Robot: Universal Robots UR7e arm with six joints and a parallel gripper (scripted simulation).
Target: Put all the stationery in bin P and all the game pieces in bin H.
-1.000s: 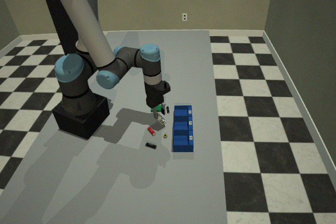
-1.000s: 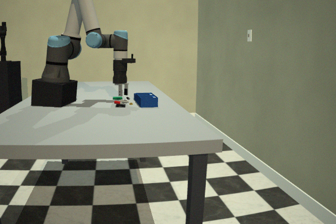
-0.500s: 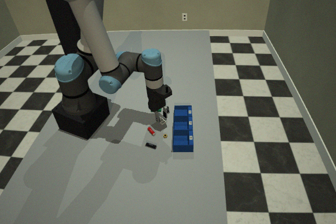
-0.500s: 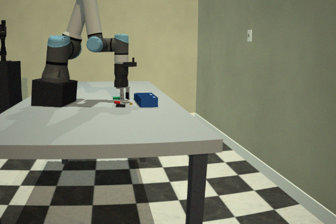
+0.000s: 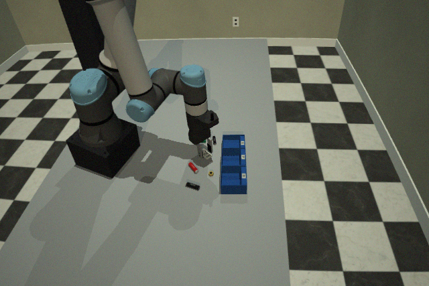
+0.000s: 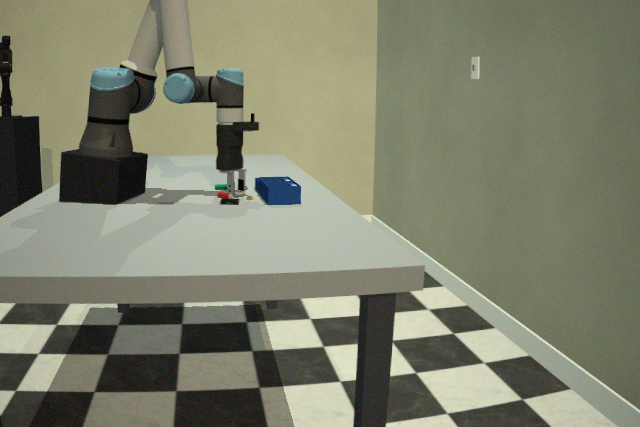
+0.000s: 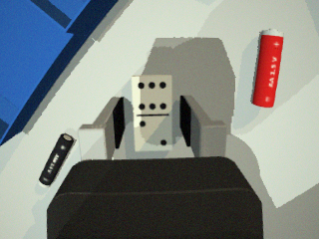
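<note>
A white domino [image 5: 206, 154] [image 6: 239, 193] [image 7: 152, 95] with black dots lies flat on the table. My gripper [image 5: 205, 149] [image 6: 235, 188] [image 7: 152, 112] is open and low over it, with one finger on each side and gaps between the domino and both pads. The blue bins [image 5: 234, 189] [image 6: 281, 193] [image 7: 40, 60] stand in a row of three to the right of the gripper in the top and exterior views. Their white labels are too small to read. A green thing [image 5: 203, 141] [image 6: 221, 186] lies behind the gripper, hidden in the top view; its kind is unclear.
A red battery [image 5: 192, 167] [image 6: 223, 195] [image 7: 268, 69] and a small black battery [image 5: 214, 140] [image 7: 56, 160] lie on either side of the domino. A small yellow ring-like thing [image 5: 210, 173] [image 6: 249, 198] lies near the bins. A black oblong thing [image 5: 192, 185] [image 6: 229, 201] lies nearer the front.
</note>
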